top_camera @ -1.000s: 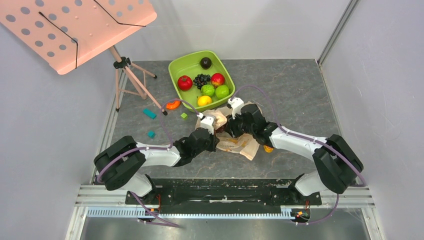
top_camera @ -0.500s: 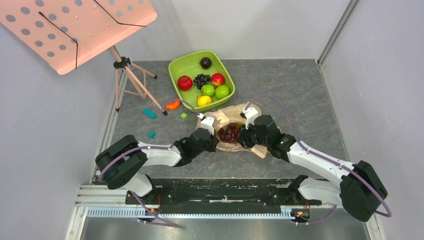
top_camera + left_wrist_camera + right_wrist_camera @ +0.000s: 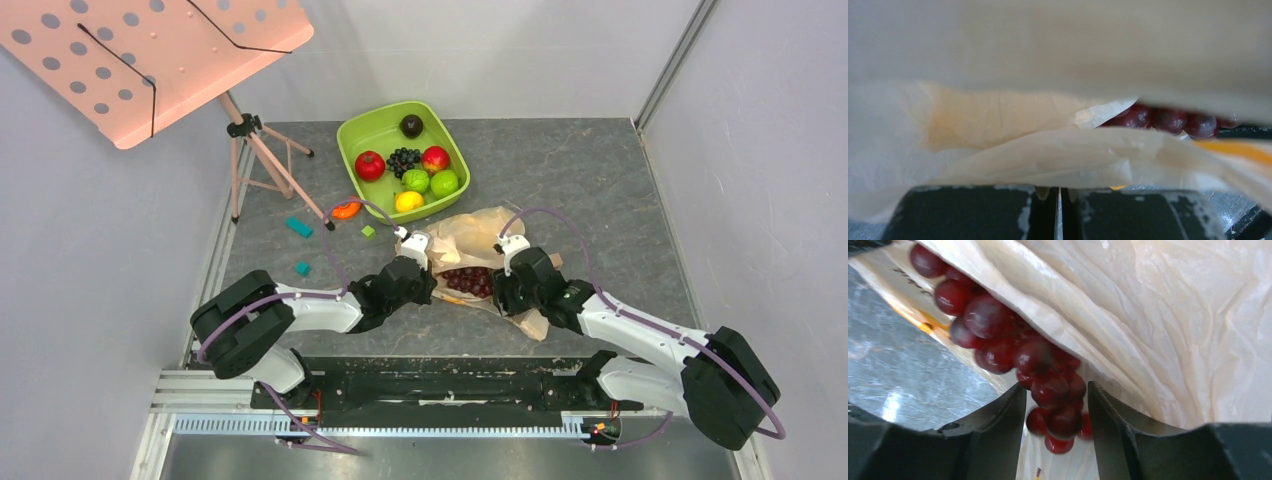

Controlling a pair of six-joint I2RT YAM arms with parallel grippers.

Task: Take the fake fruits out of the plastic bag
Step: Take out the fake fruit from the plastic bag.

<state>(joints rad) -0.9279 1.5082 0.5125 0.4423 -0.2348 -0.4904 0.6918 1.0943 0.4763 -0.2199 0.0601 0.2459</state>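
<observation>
1. We see the plastic bag point(image 3: 482, 228) lying crumpled on the grey desk point(image 3: 600, 180), just on the near side of the green tub point(image 3: 352, 135), with its mouth between the two arms.
2. The dark red grape bunch point(image 3: 468, 281) lies at that mouth, partly out of the bag, with film beneath it and a fold of film along one side.
3. A strip of yellow point(image 3: 452, 297) shows just beside the grapes; we cannot tell whether it is fruit or print.
4. The left end effector point(image 3: 1058, 195) is closed tight at the left edge of the bag. Film rises straight from its tips, so the bag looks pinched there.
5. The right end effector point(image 3: 1055, 407) stands partway apart, one finger on each side of the lower grapes. We cannot tell whether it presses them.
6. The tub holds other fruits, among them a blackish-blue grape bunch point(image 3: 403, 160).
7. Small coloured blocks point(image 3: 299, 227) lie on the desk left of the bag, near the foot of a pink music stand point(image 3: 150, 60).
</observation>
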